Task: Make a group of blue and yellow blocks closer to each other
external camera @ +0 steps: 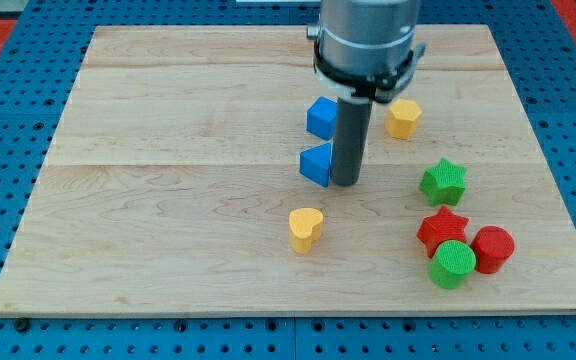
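A pale wooden desk (168, 200) lies on a blue perforated base. My tool is a bare dark rod with no jaws to open or shut, so it holds nothing. My tip (345, 183) stands on the boards, touching or just beside the right face of the blue triangular block (316, 164).

Above that block, at the view's top, sits a blue cube-like block (320, 117). A yellow hexagonal block (403, 118) lies to the rod's right, and a yellow heart-shaped block (305, 228) sits below, apart from the rest.

The two blues are already close. I judge the heart to be the straggler, so the better move is to come round beneath it and push it up toward the blues, pressing through its middle so it does not spin away.

The triangular block seems to point toward the view's left. The heart's lobes face the lower right, its long axis slanted in the view.

A green star block (443, 182), a red star block (441, 228), a green cylinder (453, 263) and a red cylinder (493, 248) cluster at the right; keep clear of them.
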